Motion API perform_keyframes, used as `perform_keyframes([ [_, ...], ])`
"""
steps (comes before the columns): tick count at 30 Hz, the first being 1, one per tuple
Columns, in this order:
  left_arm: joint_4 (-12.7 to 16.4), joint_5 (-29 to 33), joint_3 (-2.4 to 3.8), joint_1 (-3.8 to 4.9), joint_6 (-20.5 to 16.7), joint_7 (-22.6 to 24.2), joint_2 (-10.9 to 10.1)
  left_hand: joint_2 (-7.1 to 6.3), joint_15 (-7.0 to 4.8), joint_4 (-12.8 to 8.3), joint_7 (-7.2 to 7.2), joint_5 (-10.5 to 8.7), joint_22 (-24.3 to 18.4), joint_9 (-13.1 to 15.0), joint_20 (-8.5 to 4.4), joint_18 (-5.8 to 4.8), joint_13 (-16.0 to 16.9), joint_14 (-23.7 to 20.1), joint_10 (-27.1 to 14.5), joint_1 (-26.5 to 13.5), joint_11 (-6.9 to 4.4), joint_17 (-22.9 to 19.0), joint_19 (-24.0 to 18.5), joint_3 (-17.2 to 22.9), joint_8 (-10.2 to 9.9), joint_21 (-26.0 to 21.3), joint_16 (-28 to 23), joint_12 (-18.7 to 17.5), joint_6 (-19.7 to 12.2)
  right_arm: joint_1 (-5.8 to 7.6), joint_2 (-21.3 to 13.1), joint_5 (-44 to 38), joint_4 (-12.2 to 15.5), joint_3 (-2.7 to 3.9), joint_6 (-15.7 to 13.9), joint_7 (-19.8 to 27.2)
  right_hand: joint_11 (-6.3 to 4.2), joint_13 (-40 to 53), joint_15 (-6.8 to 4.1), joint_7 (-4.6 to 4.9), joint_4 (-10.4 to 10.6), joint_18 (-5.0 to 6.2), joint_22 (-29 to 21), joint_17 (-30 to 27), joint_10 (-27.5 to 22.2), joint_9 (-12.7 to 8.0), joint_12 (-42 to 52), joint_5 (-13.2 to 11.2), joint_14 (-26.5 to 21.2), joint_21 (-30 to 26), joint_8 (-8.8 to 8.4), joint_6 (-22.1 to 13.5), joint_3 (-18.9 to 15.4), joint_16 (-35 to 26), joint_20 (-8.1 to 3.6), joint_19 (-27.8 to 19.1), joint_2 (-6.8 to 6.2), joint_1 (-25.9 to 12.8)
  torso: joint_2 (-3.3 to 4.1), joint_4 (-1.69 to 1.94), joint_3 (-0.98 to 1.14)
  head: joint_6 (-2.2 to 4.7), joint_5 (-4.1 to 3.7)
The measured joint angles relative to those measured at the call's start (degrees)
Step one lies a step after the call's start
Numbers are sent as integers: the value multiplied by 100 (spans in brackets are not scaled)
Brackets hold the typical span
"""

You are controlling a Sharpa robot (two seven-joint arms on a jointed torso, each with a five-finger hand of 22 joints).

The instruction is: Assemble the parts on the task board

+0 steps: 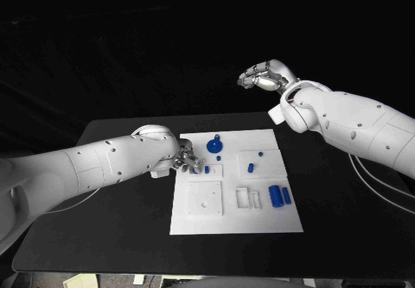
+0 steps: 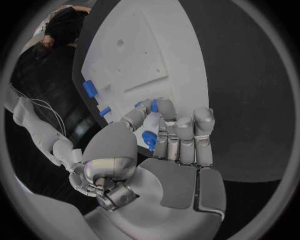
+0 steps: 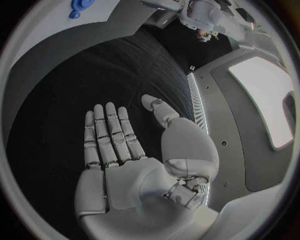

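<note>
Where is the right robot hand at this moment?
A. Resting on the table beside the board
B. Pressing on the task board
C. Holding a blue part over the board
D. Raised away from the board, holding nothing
D. The right robot hand is lifted beyond the task board, and the right wrist view shows its fingers extended with nothing in them.

The silver many-fingered right hand point(image 3: 134, 160) lay flat, fingers straight and together, holding nothing. Far beyond it, the white task board point(image 3: 56, 30) carried what seemed a round blue part point(image 3: 80, 6).
</note>
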Motion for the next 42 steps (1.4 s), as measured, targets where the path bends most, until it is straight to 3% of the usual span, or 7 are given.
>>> perform_keyframes([
  [21,-141,11,5,0,14,1,83,0,-9,33,-18,-139,0,115,6,32,26,9,-2,0,-39,4,6,0,-33,0,0,21,-18,-2,-5,-1,18,0,1,0,0,-5,0,0,0,-3,-1,-16,0,-1,0,0,0,0,0,0,0,21,0,0,0,0,3,-5,7,8,-13],
  [42,-165,146,6,-16,47,36,62,0,-9,38,-18,-119,-1,180,-13,39,40,9,-17,0,-55,8,-13,-6,-90,0,0,21,-18,-3,-7,-1,34,0,2,0,-21,-9,0,0,0,-5,4,-27,21,-4,0,0,0,0,0,0,0,21,15,-15,0,0,2,-1,0,-10,-30],
])
